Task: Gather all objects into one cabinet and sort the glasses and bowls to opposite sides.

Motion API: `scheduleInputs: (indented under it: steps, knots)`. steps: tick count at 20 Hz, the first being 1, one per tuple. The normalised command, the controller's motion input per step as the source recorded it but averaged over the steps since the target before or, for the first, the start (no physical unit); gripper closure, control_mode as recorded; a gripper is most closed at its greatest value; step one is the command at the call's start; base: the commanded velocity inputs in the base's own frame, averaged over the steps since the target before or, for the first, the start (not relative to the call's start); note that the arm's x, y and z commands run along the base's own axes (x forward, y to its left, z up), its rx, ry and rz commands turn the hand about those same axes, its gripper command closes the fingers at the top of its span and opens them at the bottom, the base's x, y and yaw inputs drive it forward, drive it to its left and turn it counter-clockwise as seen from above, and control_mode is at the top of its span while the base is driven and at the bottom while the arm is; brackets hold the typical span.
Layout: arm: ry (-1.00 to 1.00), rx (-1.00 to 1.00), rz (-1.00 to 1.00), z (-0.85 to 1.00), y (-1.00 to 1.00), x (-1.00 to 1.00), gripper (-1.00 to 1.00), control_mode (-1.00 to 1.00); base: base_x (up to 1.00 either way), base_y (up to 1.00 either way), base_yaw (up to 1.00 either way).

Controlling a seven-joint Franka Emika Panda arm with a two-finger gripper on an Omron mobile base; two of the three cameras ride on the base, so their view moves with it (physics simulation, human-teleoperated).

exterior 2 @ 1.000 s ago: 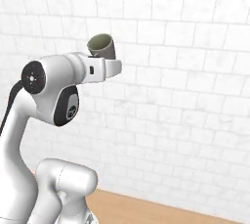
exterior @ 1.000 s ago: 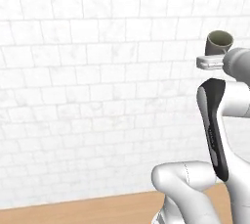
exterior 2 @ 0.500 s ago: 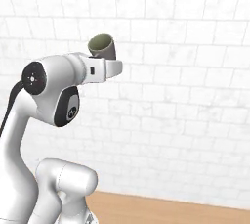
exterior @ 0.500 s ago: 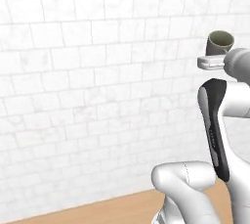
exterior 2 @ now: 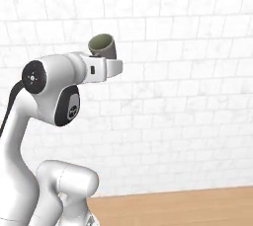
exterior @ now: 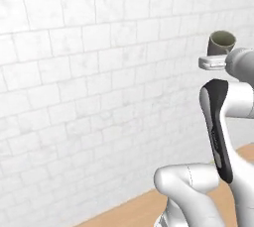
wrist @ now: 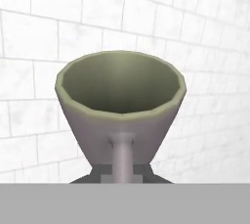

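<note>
The jaws are pressed in tight on a grey-green cup — they pinch it low down, by its handle, at the bottom middle of the hand view. The cup's open mouth faces the camera there, and it looks hollow inside.

In the left base view the cup sits at the upper right, poking up above the white hand. In the right base view it is at the upper left, tipped a little, on top of the end of the arm.

All around is a white tiled wall — it fills the space behind the cup. A strip of wooden floor runs along the bottom of the right base view. The cup is up high, well apart from the floor, and nothing stands between it and the wall.
</note>
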Motion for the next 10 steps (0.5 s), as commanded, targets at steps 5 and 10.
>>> scheduleInputs:
  steps: [5, 10]
  knots:
    - [0.0, 0.0, 0.0, 0.0, 0.0, 0.0, 1.0, 1.0, 0.48, -0.95, -0.42]
    - [0.0, 0.0, 0.0, 0.0, 0.0, 0.0, 1.0, 1.0, 0.65, -0.84, -0.15]
